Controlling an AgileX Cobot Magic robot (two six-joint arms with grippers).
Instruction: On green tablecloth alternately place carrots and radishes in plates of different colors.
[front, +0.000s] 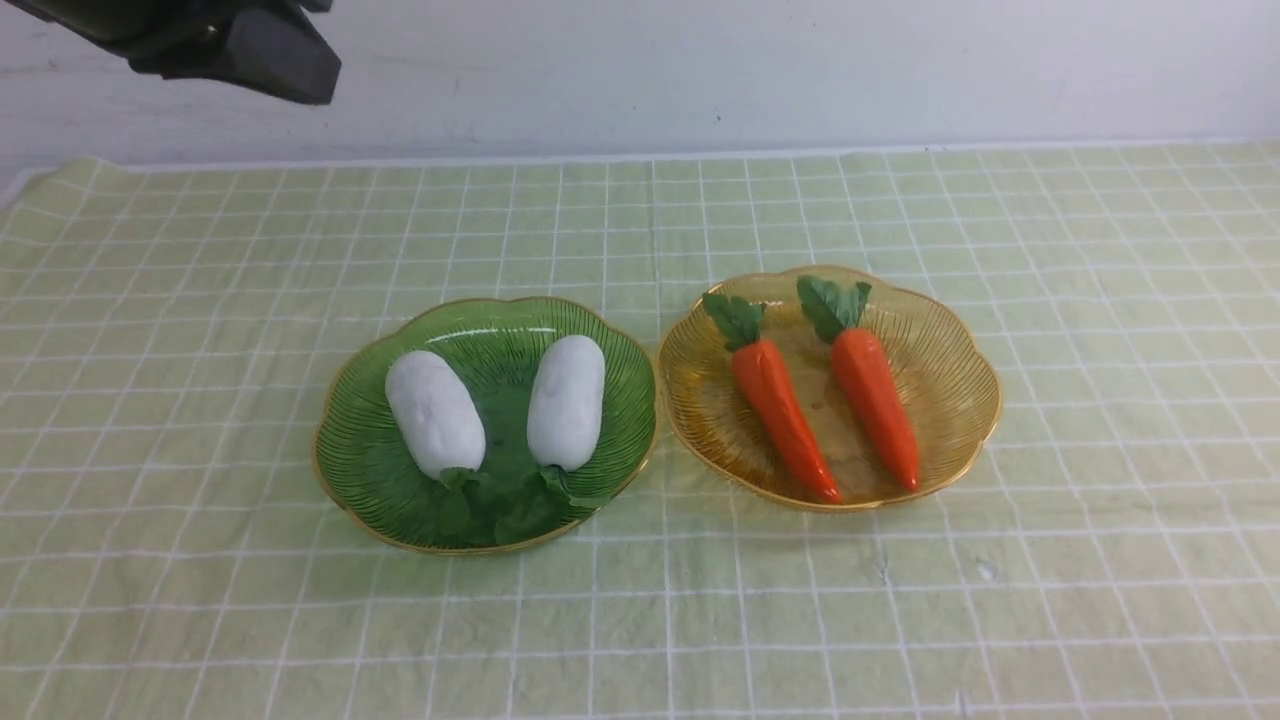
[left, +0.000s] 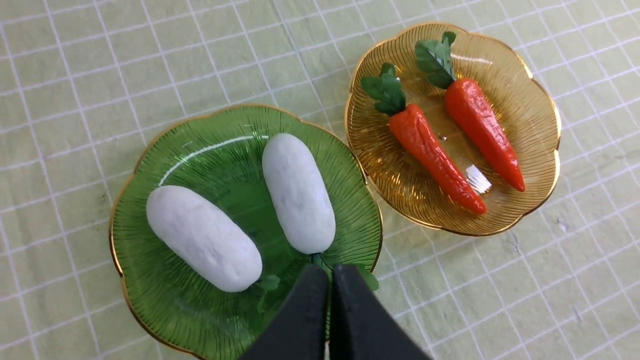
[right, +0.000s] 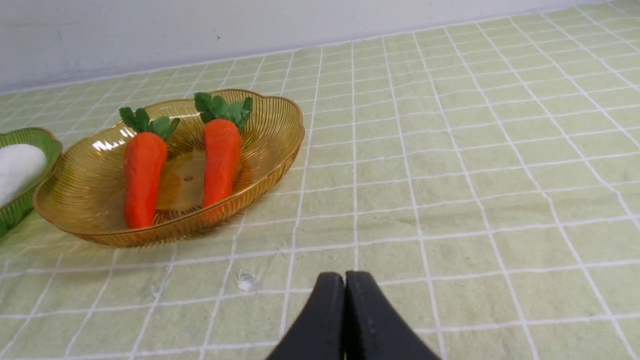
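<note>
Two white radishes (front: 434, 412) (front: 566, 401) lie side by side in the green plate (front: 350, 430), leaf tufts toward the front. Two orange carrots (front: 783, 412) (front: 877, 403) lie in the amber plate (front: 960, 350) to its right, leafy tops toward the far side. Both plates rest on the green tablecloth (front: 200, 250). My left gripper (left: 330, 272) hangs high above the green plate (left: 200, 155), jaws pressed together and empty. My right gripper (right: 345, 278) is shut and empty over bare cloth, to the right of the amber plate (right: 270, 150). The front view shows only part of my left arm (front: 230, 45).
A white wall (front: 700, 70) runs behind the cloth's far edge. The cloth is wrinkled in places, with a small white speck (right: 246, 283) near the right gripper.
</note>
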